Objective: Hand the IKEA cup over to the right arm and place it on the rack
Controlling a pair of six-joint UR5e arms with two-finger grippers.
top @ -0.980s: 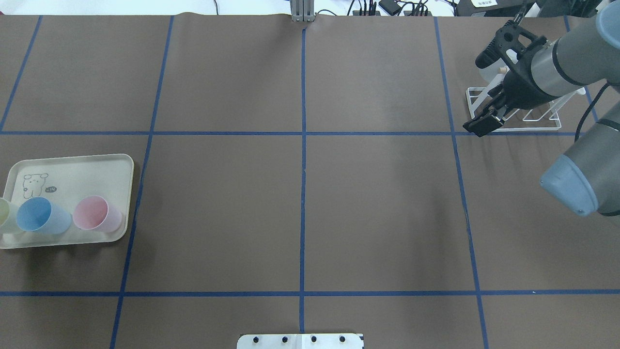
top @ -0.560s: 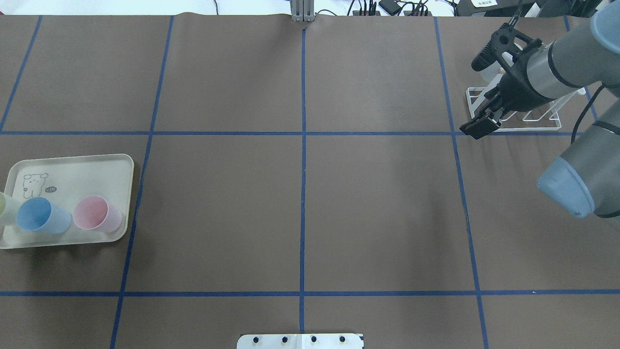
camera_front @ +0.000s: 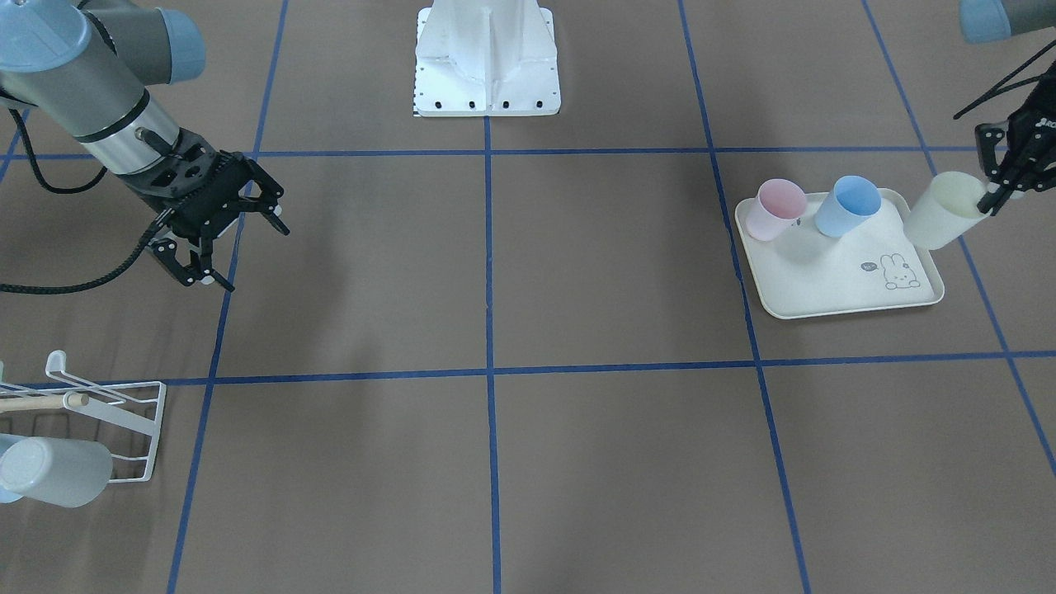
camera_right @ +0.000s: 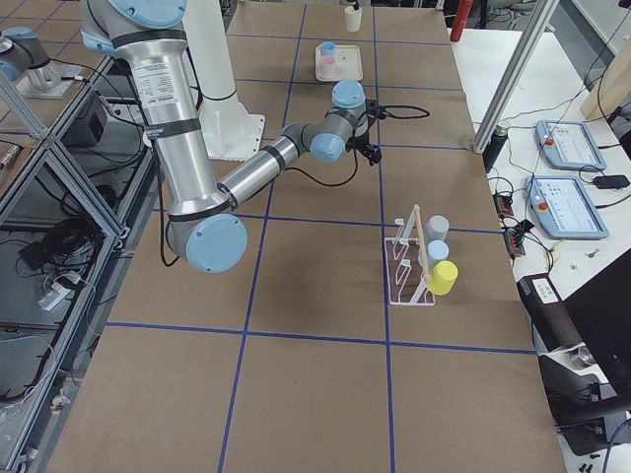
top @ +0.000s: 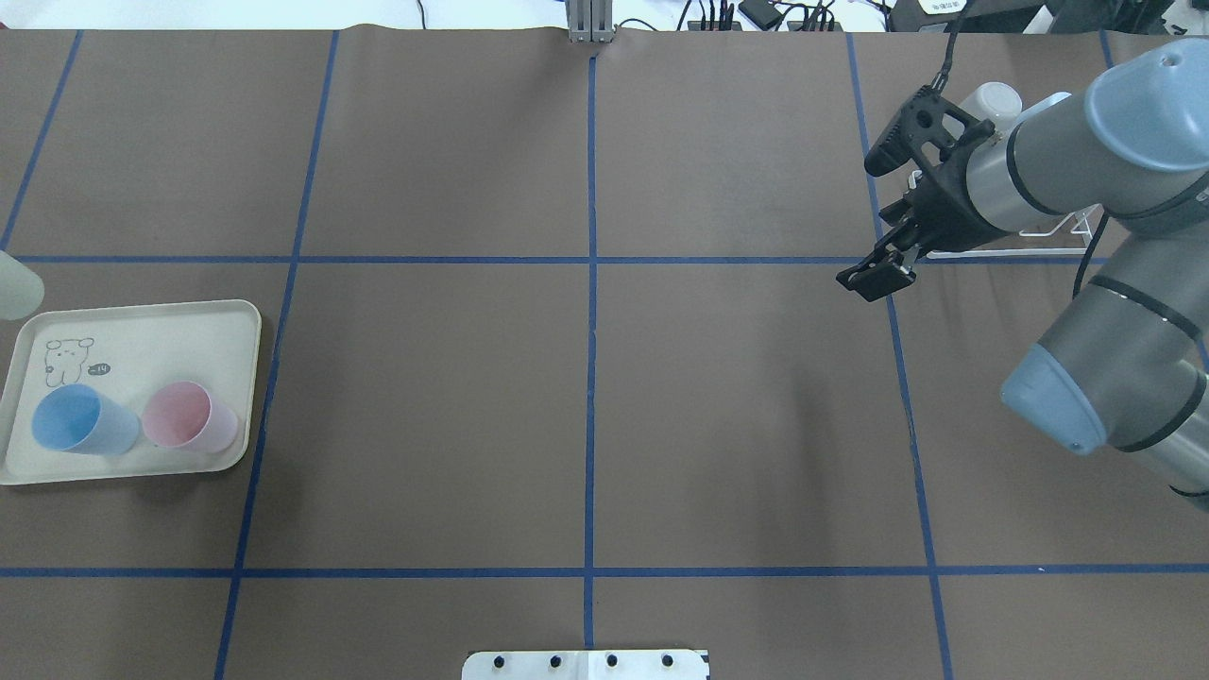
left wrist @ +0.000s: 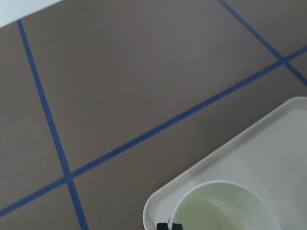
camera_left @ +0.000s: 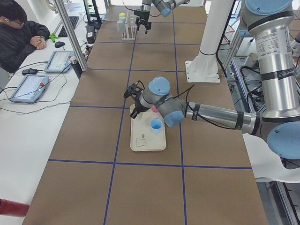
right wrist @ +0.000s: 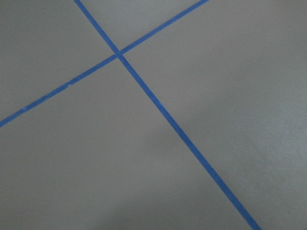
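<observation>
**Pale cup in the left gripper; right gripper open and empty**

At the robot's far left, the left gripper [camera_front: 992, 198] is closed on the rim of the pale yellow-green cup [camera_front: 940, 216]. The cup is tilted and held over a corner of the tray [camera_front: 833, 276]. The overhead view catches only a sliver of this cup at its left edge. The left wrist camera looks straight into its mouth, with one fingertip at the rim and the tray corner below. A blue cup [camera_front: 850, 206] and a pink cup [camera_front: 774, 210] stand on the tray. Further right, the right gripper [camera_front: 247, 256] hangs above the table with its jaws spread wide and nothing between them. Its wrist camera shows only a blue tape crossing [right wrist: 118, 53]. The rack [camera_right: 401, 268] is mostly hidden behind the arm from overhead. The right-side view shows it holding a grey cup [camera_right: 437, 229], a light-blue cup [camera_right: 431, 254] and a yellow cup [camera_right: 444, 278].
</observation>
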